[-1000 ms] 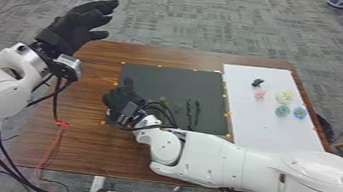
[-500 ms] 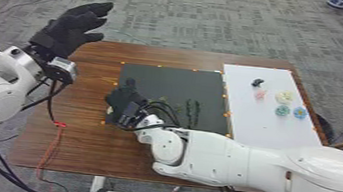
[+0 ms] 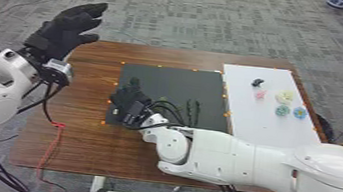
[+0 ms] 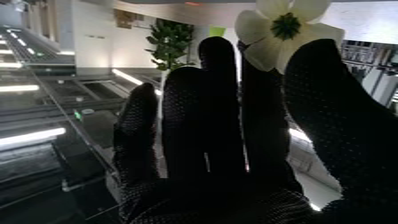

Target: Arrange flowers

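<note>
RIGHT HAND SHIFTED SLIGHTLY RIGHT; LEFT HAND MOVED OUTWARD

White flower pinched at the tips of the right thumb and its nearest finger; remaining fingers straight, side by side. Left fingers extended, thumb apart. Well right of the right fingers, pink flower, yellow flower, green flower and blue flower lie on white board.

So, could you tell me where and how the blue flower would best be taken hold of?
Probably by the near and far edges of its head, pinched from above: the blue flower is a small round bloom on the white sheet, and the teal flower sits close on its left, leaving little finger room there.
</note>
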Controlling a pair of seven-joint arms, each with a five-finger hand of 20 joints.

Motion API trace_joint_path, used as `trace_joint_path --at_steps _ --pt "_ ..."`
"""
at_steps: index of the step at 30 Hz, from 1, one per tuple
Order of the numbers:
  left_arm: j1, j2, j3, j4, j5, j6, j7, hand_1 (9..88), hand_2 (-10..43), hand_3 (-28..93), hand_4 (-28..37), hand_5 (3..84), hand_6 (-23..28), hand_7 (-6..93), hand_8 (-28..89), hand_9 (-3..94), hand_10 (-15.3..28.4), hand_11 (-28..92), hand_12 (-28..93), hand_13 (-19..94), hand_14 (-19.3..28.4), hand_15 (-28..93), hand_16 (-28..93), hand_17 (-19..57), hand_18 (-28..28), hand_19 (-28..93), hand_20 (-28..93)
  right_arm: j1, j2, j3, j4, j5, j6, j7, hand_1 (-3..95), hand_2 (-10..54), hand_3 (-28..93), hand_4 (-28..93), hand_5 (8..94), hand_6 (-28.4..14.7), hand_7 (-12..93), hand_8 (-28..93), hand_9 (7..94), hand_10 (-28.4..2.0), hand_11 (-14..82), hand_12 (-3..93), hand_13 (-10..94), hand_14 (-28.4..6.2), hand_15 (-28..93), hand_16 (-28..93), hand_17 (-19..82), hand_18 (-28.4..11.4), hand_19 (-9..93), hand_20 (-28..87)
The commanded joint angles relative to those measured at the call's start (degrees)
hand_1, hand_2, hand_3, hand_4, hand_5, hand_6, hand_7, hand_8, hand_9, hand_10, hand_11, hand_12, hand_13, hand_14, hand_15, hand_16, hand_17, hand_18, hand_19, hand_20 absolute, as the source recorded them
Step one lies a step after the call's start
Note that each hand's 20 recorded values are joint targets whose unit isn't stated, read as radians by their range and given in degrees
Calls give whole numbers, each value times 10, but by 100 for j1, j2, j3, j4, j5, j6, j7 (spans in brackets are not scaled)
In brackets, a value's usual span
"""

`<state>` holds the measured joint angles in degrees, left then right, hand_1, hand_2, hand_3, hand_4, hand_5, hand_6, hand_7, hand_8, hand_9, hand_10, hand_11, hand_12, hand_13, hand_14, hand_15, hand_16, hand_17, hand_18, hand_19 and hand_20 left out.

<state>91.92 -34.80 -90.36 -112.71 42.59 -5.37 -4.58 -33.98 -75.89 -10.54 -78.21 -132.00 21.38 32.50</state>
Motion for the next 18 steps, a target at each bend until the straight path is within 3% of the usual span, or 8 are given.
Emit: trace_joint_path --at_steps 1,11,13,17,18 --pt "207 10 -205 -115 -32 114 -8 230 -59 683 -283 180 14 169 -89 97 67 64 212 1 80 222 8 -186 173 326 92 213 132 -83 -324 59 181 -54 334 -95 906 -283 557 53 450 -217 546 -79 398 273 441 -87 788 332 160 -174 734 534" --pt "666 -56 -600 -265 -7 174 39 229 -59 684 -283 179 15 169 -89 97 67 65 213 1 81 223 7 -187 174 327 92 309 564 -12 -896 163 651 1 297 -95 903 -283 392 1 406 -207 422 -103 356 259 424 -93 757 310 152 -182 738 534" --pt "886 -106 -777 -334 6 192 52 230 -59 684 -283 180 15 169 -89 97 67 65 212 1 81 223 7 -187 174 326 91 225 910 222 -1180 172 857 -11 276 -95 917 -283 376 -7 400 -201 398 -108 352 255 406 -96 755 297 151 -184 739 532" --pt "1570 -267 -1311 -565 55 318 129 232 -57 680 -283 179 14 169 -88 97 67 65 213 0 81 223 7 -187 173 325 91 -121 1954 962 -1775 199 1123 10 267 -95 921 -283 350 -14 394 -198 371 -109 346 252 379 -99 744 276 147 -183 740 530" --pt "1662 -326 -1380 -584 56 341 94 231 -57 681 -283 179 14 170 -88 97 68 65 213 1 81 222 7 -186 173 326 92 -430 2214 1411 -1809 220 1140 -116 266 -95 921 -283 348 -14 393 -197 368 -108 342 251 376 -99 742 271 147 -183 740 529"
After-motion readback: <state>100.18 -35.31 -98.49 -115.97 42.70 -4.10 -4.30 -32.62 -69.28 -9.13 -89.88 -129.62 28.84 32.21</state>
